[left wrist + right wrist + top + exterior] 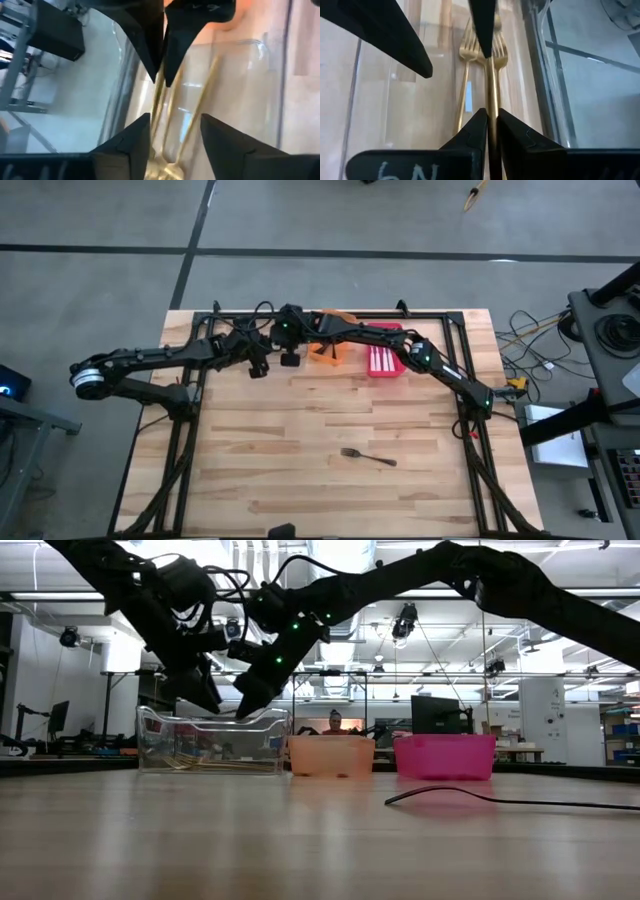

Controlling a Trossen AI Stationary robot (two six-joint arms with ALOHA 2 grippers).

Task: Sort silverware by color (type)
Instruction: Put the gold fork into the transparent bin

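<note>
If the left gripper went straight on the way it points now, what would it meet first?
Most likely the gold forks lying in the clear bin. The left gripper, fingers apart, points down at them in its wrist view. The right gripper hangs over the same bin; depth is unclear, so it might brush that first.

forks [487, 55] in bin [160, 730]; one [368, 456] on table [300, 440].

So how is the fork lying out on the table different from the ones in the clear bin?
The lone fork is black; the forks in the clear bin are gold. The black fork lies alone on the bare wooden table, near the front; the gold forks lie together inside the clear bin at the back. Both kinds are slim and lie flat.
</note>
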